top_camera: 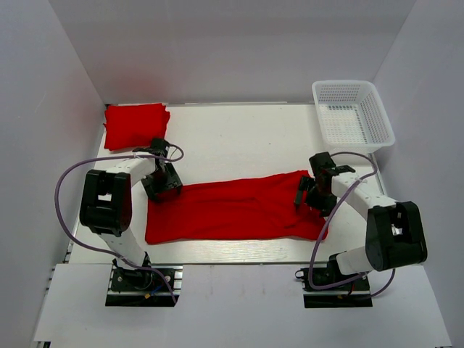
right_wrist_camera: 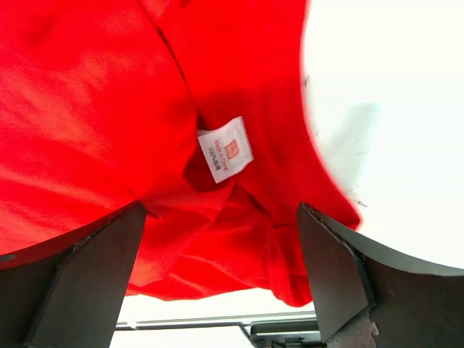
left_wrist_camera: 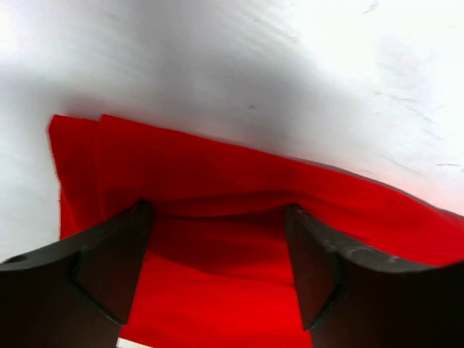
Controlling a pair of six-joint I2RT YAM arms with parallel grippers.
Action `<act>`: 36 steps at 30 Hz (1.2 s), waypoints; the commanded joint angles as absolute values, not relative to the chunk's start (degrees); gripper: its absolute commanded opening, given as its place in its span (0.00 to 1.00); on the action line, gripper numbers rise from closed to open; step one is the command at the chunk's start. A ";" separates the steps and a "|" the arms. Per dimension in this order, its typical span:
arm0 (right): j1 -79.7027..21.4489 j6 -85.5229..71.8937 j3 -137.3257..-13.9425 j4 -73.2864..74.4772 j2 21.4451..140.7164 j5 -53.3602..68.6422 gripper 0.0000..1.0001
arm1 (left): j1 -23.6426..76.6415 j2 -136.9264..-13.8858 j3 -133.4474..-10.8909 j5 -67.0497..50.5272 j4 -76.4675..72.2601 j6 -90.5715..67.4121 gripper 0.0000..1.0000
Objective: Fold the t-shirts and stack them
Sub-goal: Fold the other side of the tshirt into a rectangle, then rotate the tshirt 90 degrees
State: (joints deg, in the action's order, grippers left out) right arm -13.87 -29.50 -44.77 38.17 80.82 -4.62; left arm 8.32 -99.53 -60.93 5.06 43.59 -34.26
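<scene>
Jaws wide on both arms, nothing clamped: left over the left end of the red t-shirt, right over its collar end (neck tag showing between them). Lying mid table as a strip, long axis left-right, neck pointing right. One folded shirt parked far-left; cross-folds and stacking probably still to do.

Your top view is bright and evenly lit from above: the table reads near white, with soft shadows only. In your left wrist view the table glares at upper right, a grey shadow lies beyond the t-shirt, and the near fingers look soft. Your right wrist view blows out white at right
</scene>
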 commanded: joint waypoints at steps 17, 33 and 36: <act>-17.49 -21.97 -53.19 30.34 79.36 13.88 0.90 | 10.02 -93.33 -69.00 -3.06 41.23 -26.46 1.00; -18.11 -25.58 -66.23 23.99 109.65 7.82 0.90 | 20.91 -96.15 -50.80 -11.50 41.30 -30.06 1.00; -18.11 -23.30 -80.97 25.57 123.59 12.02 0.90 | 24.42 -98.16 -50.01 -16.33 43.41 -30.59 1.00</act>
